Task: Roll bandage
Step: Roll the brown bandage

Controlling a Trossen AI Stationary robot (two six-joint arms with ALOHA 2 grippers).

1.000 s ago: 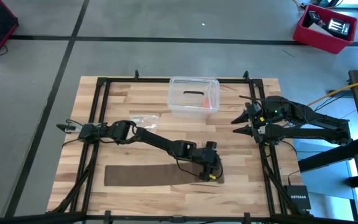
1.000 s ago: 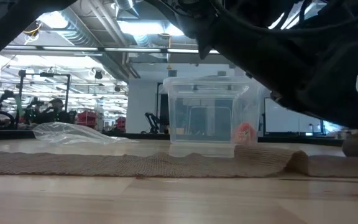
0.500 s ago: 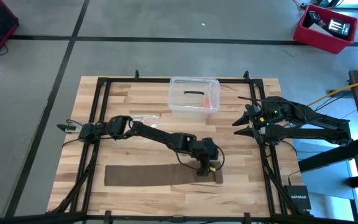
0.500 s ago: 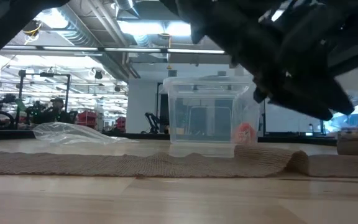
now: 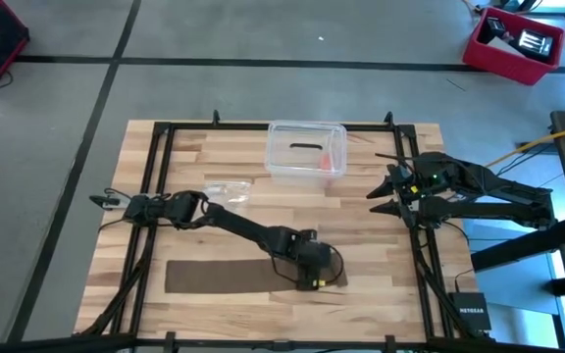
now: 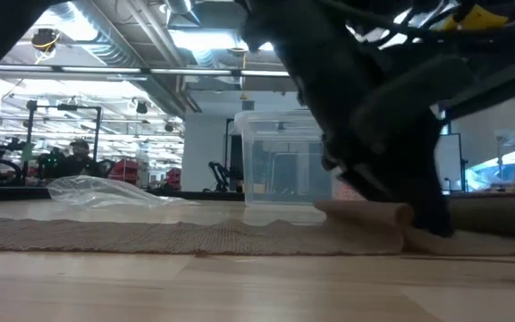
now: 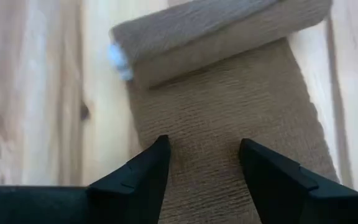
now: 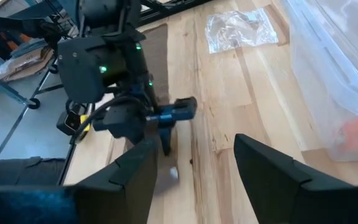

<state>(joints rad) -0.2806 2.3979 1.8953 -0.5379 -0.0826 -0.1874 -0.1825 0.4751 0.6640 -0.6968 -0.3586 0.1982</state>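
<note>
while my left gripper [image 5: 311, 276] reaches down over the right end of the bandage [image 5: 226, 276], its fingers [image 7: 143, 175] stand spread apart with nothing clamped between them, their tips resting on the flat brown fabric. just ahead of them the bandage's end is curled over into a small loose roll [image 7: 219, 34], which also shows beside the dark gripper in the low view. the rest of the strip lies flat along the near edge of the wooden table [image 5: 194, 157], running off to the left. my right gripper [image 5: 383, 195] waits at the table's right side, its fingers parted and holding nothing, near the clear plastic box [image 5: 306, 150]. a small clear plastic bag [image 5: 228, 187] lies left of that box.
</note>
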